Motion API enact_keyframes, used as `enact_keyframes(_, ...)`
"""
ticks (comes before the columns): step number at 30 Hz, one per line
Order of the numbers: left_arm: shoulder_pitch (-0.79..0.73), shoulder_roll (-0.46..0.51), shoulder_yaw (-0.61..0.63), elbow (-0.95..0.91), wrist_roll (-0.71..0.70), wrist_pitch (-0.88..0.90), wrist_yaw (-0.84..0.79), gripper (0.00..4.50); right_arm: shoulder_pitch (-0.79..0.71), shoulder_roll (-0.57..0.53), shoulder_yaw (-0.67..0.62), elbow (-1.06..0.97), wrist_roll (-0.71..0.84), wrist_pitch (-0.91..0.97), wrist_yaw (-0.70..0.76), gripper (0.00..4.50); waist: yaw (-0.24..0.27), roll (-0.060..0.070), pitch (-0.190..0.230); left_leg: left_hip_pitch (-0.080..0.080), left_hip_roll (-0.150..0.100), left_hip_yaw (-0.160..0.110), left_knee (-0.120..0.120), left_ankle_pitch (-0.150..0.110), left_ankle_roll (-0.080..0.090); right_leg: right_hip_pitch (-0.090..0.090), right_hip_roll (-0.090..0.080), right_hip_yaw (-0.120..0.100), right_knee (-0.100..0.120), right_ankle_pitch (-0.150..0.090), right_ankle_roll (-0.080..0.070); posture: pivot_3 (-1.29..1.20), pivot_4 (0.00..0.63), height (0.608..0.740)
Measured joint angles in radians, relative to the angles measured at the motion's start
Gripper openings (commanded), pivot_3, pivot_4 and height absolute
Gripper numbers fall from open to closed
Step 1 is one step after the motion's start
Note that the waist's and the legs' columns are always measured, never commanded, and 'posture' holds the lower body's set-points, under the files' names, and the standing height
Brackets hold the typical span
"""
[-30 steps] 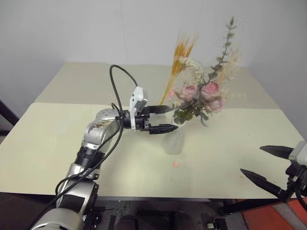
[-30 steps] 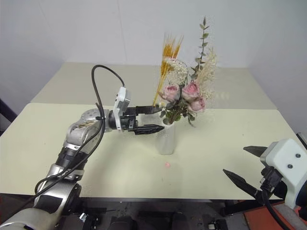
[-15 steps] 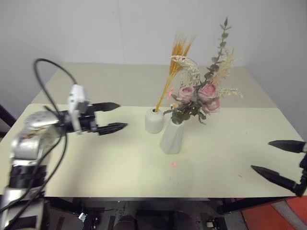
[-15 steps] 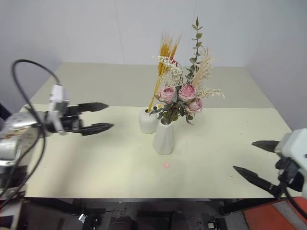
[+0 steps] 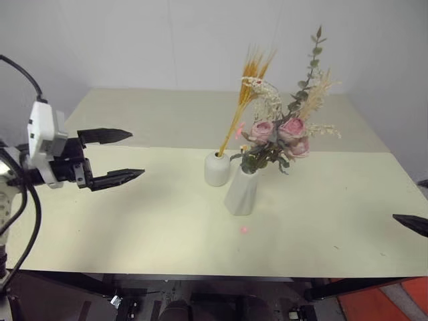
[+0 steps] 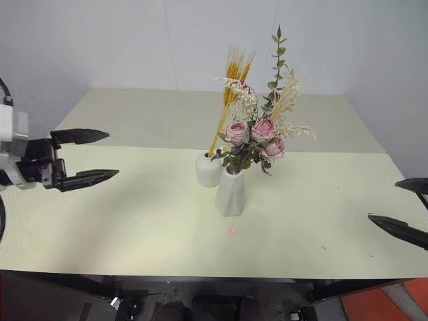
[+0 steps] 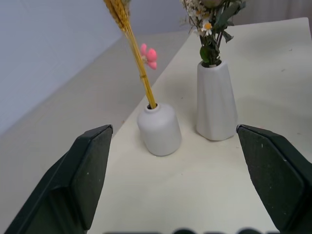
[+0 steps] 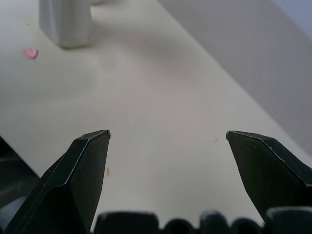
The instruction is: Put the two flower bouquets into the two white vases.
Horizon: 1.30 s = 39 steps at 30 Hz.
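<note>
Both bouquets sit in their vases on the counter [image 5: 134, 227]

The tapered vase [image 5: 241, 190] holds the rose bunch [image 5: 281, 137]; the round vase [image 5: 217, 168] just beside it holds the wheat spray [image 5: 244, 93] — a pink petal [image 5: 245, 229] lies near. Left tool [image 5: 124, 155] and right tool [image 6: 404, 207] — both released, holding nothing, well apart from the vases.

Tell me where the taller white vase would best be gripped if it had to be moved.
Grip the taller white vase around its mid body, below the mouth, coming level from the robot's right side. The short round vase stands close on its left, and the rose bouquet spreads above, blocking a top approach.
</note>
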Motion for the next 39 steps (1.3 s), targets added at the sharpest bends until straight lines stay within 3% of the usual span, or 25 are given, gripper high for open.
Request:
enact_keyframes(9, -0.067, -0.039, -0.078, -0.009, 0.009, -0.013, 0.065, 4.46, -0.103, -0.022, -0.003, -0.019, 0.094, 0.113, 0.025, 4.5, 0.001, 0.0, 0.0, 0.002, 0.0, 0.0, -0.001, 0.0, 0.0, 0.001, 0.0, 0.0, 0.0, 0.0, 0.0, 0.0, 0.15, 0.74)
enact_keyframes(11, -0.067, -0.038, -0.09, -0.003, 0.02, -0.028, 0.054, 4.46, -0.096, 0.005, -0.01, -0.058, 0.109, 0.144, 0.016, 4.5, 0.001, 0.0, 0.0, 0.001, 0.0, 0.0, -0.001, 0.0, 0.0, 0.001, 0.0, 0.0, 0.0, 0.004, -0.006, 0.0, 0.15, 0.74)
enact_keyframes(16, -0.069, -0.033, -0.099, 0.027, 0.032, -0.042, 0.047, 4.46, -0.086, 0.044, -0.019, -0.127, 0.152, 0.194, 0.006, 4.5, -0.002, 0.0, 0.0, 0.001, 0.0, 0.001, 0.0, 0.0, 0.0, 0.0, 0.0, 0.001, -0.001, 0.003, -0.005, 0.0, 0.15, 0.74)
enact_keyframes(17, -0.076, -0.032, -0.103, 0.036, 0.03, -0.042, 0.042, 4.49, -0.095, 0.044, -0.028, -0.133, 0.165, 0.203, 0.003, 4.32, -0.001, 0.0, 0.0, 0.001, 0.0, 0.001, 0.0, 0.0, 0.0, 0.001, 0.0, 0.001, 0.0, 0.002, -0.004, 0.0, 0.15, 0.74)
enact_keyframes(20, -0.075, -0.021, -0.101, 0.04, -0.006, -0.04, -0.018, 3.9, -0.094, 0.052, -0.037, -0.148, 0.185, 0.205, 0.004, 3.61, -0.001, 0.0, 0.0, 0.002, 0.0, 0.001, -0.001, 0.0, 0.0, 0.001, 0.0, 0.0, 0.0, 0.0, 0.0, 0.0, 0.15, 0.74)
enact_keyframes(23, -0.061, -0.018, -0.091, 0.034, -0.011, -0.042, 0.004, 2.98, -0.094, 0.08, -0.038, -0.154, 0.191, 0.204, -0.005, 2.58, -0.001, 0.0, 0.0, 0.002, 0.0, 0.001, -0.001, 0.0, 0.0, 0.001, 0.0, 0.001, 0.0, 0.0, 0.0, 0.0, 0.15, 0.74)
enact_keyframes(24, -0.062, -0.018, -0.09, 0.034, -0.001, -0.042, 0.026, 2.97, -0.099, 0.078, -0.038, -0.154, 0.186, 0.204, -0.019, 2.28, -0.001, 0.0, 0.0, 0.002, 0.0, 0.001, -0.001, 0.0, 0.0, 0.001, 0.0, 0.001, 0.0, 0.0, 0.0, 0.0, 0.15, 0.74)
enact_keyframes(27, -0.063, -0.018, -0.089, 0.041, 0.002, -0.043, 0.038, 2.97, -0.107, 0.075, -0.029, -0.154, 0.173, 0.181, -0.036, 2.28, -0.001, 0.0, 0.0, 0.003, 0.0, 0.001, -0.001, 0.0, 0.0, 0.001, 0.0, 0.001, 0.0, 0.0, 0.0, 0.0, 0.15, 0.74)
enact_keyframes(28, -0.063, -0.018, -0.089, 0.045, 0.002, -0.046, 0.032, 3.37, -0.107, 0.075, -0.018, -0.154, 0.162, 0.164, -0.037, 2.24, -0.001, 0.0, 0.0, 0.003, 0.0, 0.001, -0.001, 0.0, 0.0, 0.001, 0.0, 0.001, 0.0, 0.0, 0.0, 0.0, 0.15, 0.74)
enact_keyframes(30, -0.066, -0.015, -0.091, 0.059, 0.002, -0.047, 0.017, 3.93, -0.108, 0.075, 0.003, -0.156, 0.145, 0.14, -0.045, 2.24, -0.001, 0.0, 0.0, 0.002, 0.0, 0.001, -0.001, 0.0, 0.0, 0.001, 0.0, 0.001, 0.0, 0.0, -0.001, 0.0, 0.15, 0.74)
enact_keyframes(32, -0.066, -0.01, -0.092, 0.062, 0.003, -0.053, -0.003, 4.5, -0.115, 0.075, 0.003, -0.15, 0.148, 0.14, -0.05, 2.61, -0.001, 0.0, 0.0, 0.002, 0.0, 0.001, -0.001, 0.0, 0.0, 0.001, 0.0, 0.001, 0.0, 0.001, -0.001, 0.0, 0.15, 0.74)
enact_keyframes(38, -0.066, -0.011, -0.093, 0.074, 0.023, -0.088, 0.0, 4.5, -0.126, 0.028, 0.0, -0.106, 0.167, 0.164, -0.032, 4.45, -0.001, 0.0, 0.0, 0.003, 0.0, 0.001, -0.001, 0.0, 0.0, 0.001, 0.0, 0.001, 0.0, 0.003, -0.005, 0.0, 0.15, 0.74)
enact_keyframes(39, -0.066, -0.013, -0.093, 0.075, 0.023, -0.089, 0.003, 4.5, -0.133, 0.018, 0.0, -0.094, 0.168, 0.176, -0.035, 4.45, -0.001, 0.0, 0.0, 0.003, 0.0, 0.001, -0.001, 0.0, 0.0, 0.001, 0.0, 0.001, 0.0, 0.003, -0.004, 0.0, 0.15, 0.74)
